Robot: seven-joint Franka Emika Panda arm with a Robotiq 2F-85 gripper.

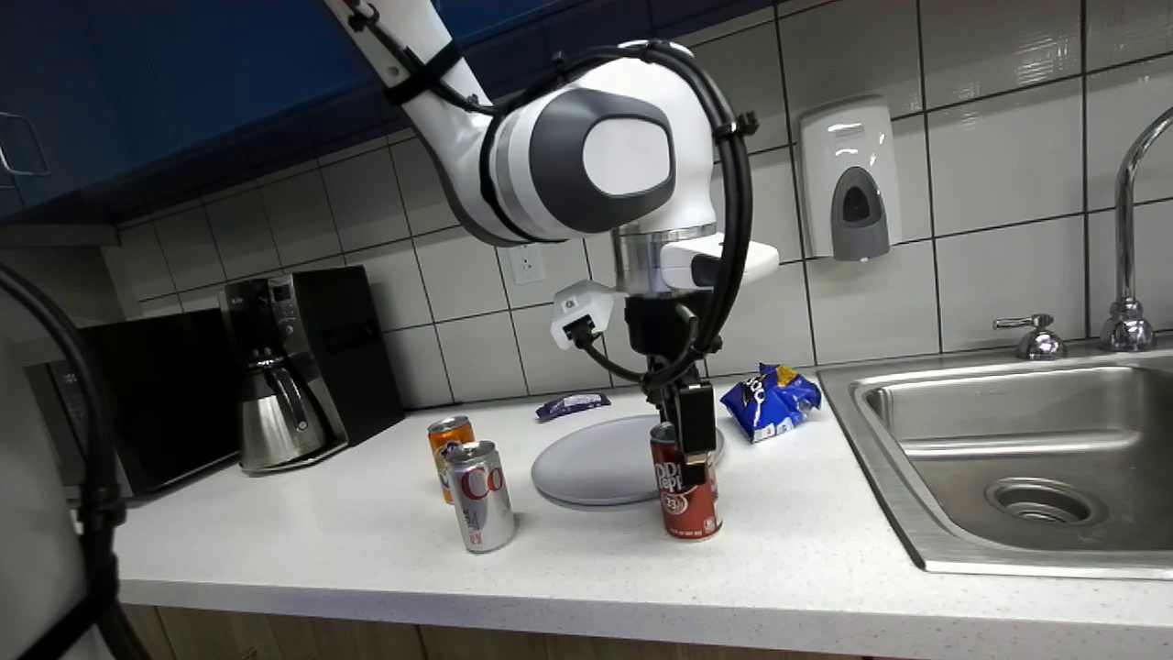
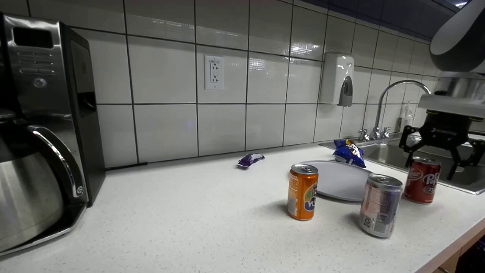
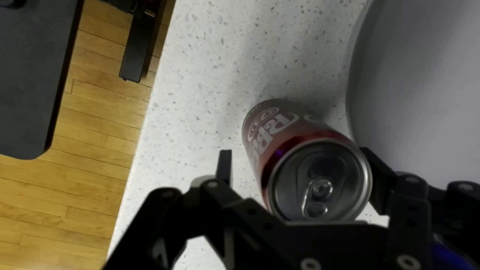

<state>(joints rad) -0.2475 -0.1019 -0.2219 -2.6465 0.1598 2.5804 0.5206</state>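
- The gripper (image 3: 300,174) is pictured with its jaws well parted and a red Dr Pepper can (image 3: 303,157) framed, unclamped, between them.
- In the wrist view, one finger (image 3: 224,167) is seen at nine o'clock of the lid, across a visible gap; the other is set at three o'clock, close by the rim, and whether contact is made cannot be told.
- The can is stood upright on a speckled white countertop (image 1: 348,541), with a grey plate (image 3: 416,86) laid just beside it, at two o'clock in the wrist view.
- In an exterior view, a silver can (image 1: 482,500) and an orange can (image 1: 448,438) are stood near each other, at nine o'clock from the red can.
- Farther back, a purple wrapper (image 1: 573,406) is shown at ten o'clock and a crumpled blue bag (image 1: 770,403) between one and two.
- A steel sink (image 1: 887,467) is pictured at three o'clock, and a white soap dispenser (image 1: 848,174) is mounted on the tiled wall (image 1: 1008,156) at one.
- A coffee maker (image 1: 330,339) is placed between nine and ten.
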